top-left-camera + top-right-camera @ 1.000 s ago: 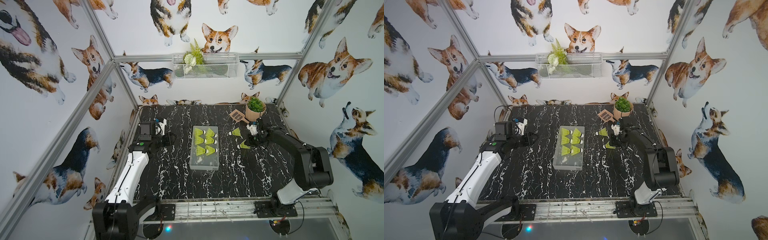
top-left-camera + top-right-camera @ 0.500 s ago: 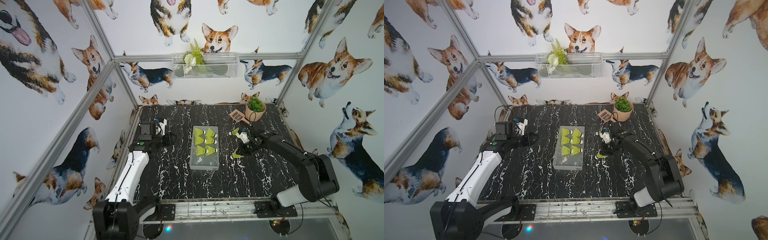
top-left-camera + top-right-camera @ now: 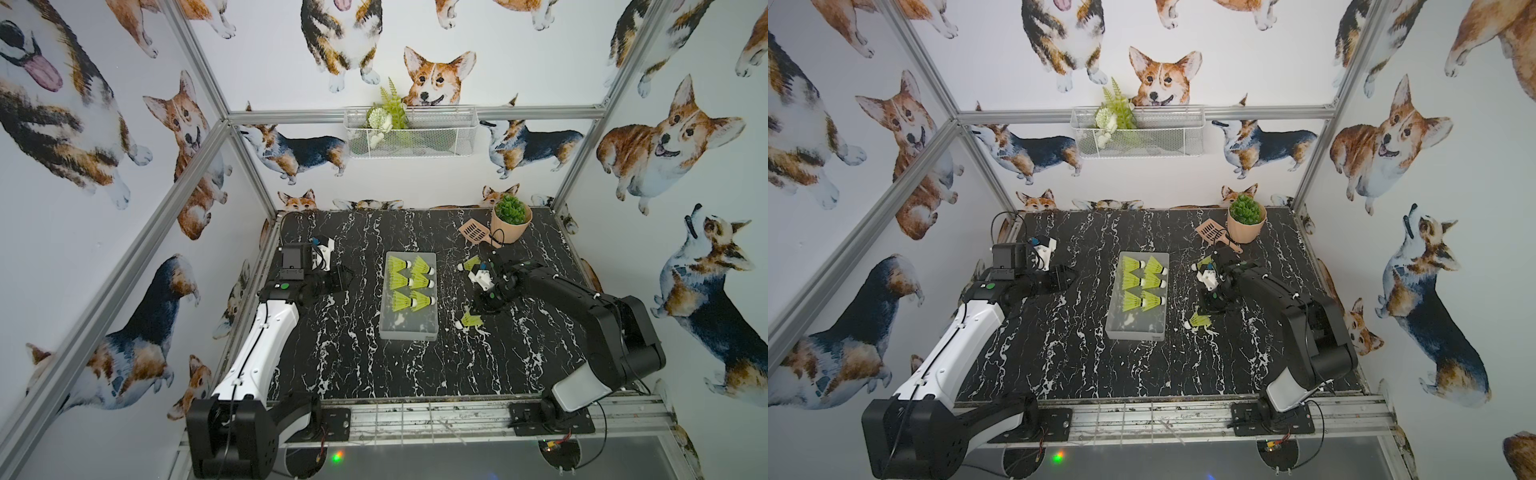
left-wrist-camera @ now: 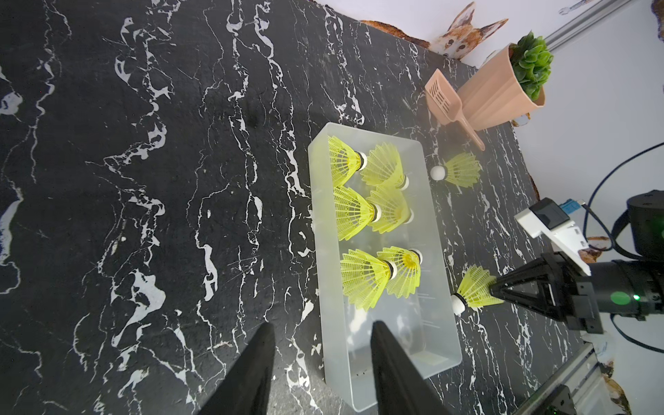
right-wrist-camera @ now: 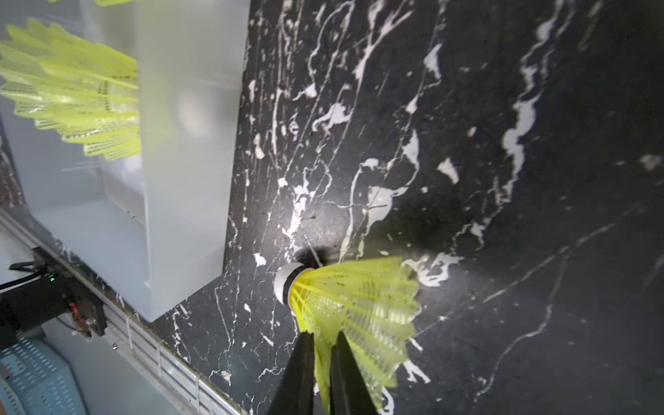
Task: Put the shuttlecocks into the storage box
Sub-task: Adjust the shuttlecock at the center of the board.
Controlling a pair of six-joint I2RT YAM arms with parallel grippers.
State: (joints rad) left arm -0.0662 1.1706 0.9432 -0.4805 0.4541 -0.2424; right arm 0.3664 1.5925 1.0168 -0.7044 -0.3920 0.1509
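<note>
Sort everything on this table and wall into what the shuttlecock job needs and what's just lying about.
For the job:
storage box
six shuttlecocks already in it
front loose shuttlecock, at the right gripper
back loose shuttlecock, near the scoop

Just lying about:
potted plant
scoop
wire basket on the back wall

Bright even light, soft shadows, warped edges, wrist close-ups blurred
</note>
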